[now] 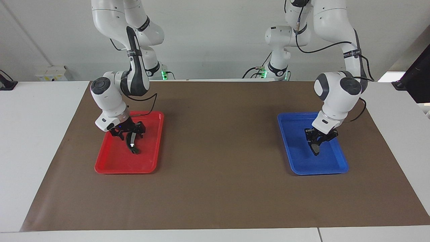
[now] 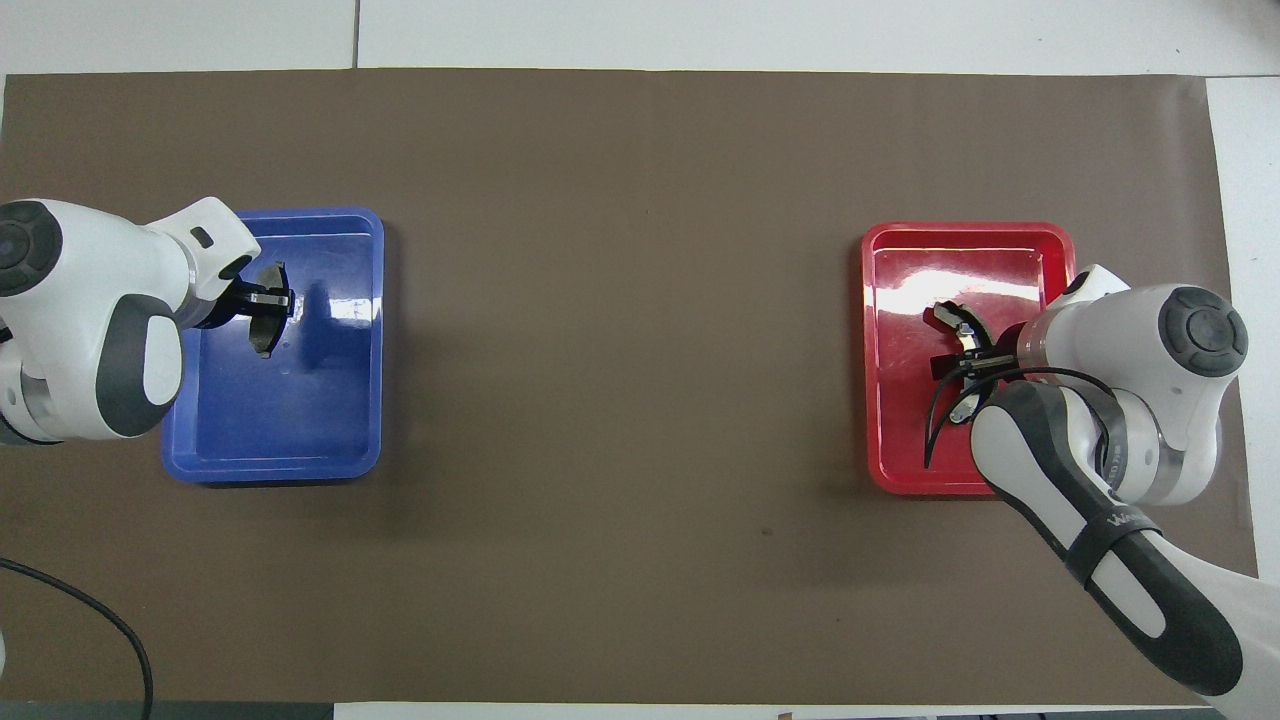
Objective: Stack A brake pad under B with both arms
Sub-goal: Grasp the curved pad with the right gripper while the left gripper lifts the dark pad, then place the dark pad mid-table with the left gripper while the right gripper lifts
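My left gripper point(image 1: 316, 143) is shut on the A brake pad point(image 1: 315, 148), a small plain dark-grey pad that hangs on edge just over the floor of a blue tray point(image 1: 299, 159). In the overhead view the left gripper point(image 2: 266, 300) grips the pad point(image 2: 265, 335) over the blue tray point(image 2: 300, 430). My right gripper point(image 1: 131, 136) is closing on B point(image 1: 133, 146), the longer black crescent with a silvery glint, over a red tray point(image 1: 114, 161). B's lower tip is at the tray floor. In the overhead view the right gripper point(image 2: 968, 355) is still open around B point(image 2: 955, 318) over the red tray point(image 2: 1000, 250).
A brown mat point(image 1: 215, 134) covers the table between the two trays. The blue tray lies toward the left arm's end, the red tray toward the right arm's end. A black cable point(image 2: 100, 620) lies at the mat's edge near the left arm.
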Action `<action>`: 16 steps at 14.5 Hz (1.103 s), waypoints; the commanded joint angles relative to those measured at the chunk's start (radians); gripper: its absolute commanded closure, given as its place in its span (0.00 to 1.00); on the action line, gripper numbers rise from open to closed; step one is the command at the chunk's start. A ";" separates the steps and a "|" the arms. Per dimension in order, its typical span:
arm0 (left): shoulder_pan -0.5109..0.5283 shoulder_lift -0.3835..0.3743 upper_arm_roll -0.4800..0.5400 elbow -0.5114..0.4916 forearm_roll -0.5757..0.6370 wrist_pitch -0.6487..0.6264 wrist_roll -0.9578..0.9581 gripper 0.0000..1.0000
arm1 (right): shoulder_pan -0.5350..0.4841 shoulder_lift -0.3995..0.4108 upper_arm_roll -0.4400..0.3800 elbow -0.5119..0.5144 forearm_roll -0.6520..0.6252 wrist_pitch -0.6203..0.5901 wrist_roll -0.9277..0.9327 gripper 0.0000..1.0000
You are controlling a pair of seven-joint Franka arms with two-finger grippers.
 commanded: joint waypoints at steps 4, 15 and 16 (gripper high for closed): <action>-0.273 -0.001 0.005 0.055 -0.132 -0.013 -0.281 0.83 | -0.028 -0.007 0.004 -0.016 0.024 0.016 -0.057 1.00; -0.551 0.143 0.003 0.050 -0.132 0.212 -0.584 0.83 | -0.012 -0.022 0.011 0.220 0.022 -0.293 0.138 1.00; -0.551 0.151 0.003 0.050 -0.134 0.215 -0.584 0.82 | 0.000 -0.022 0.011 0.243 0.014 -0.322 0.138 1.00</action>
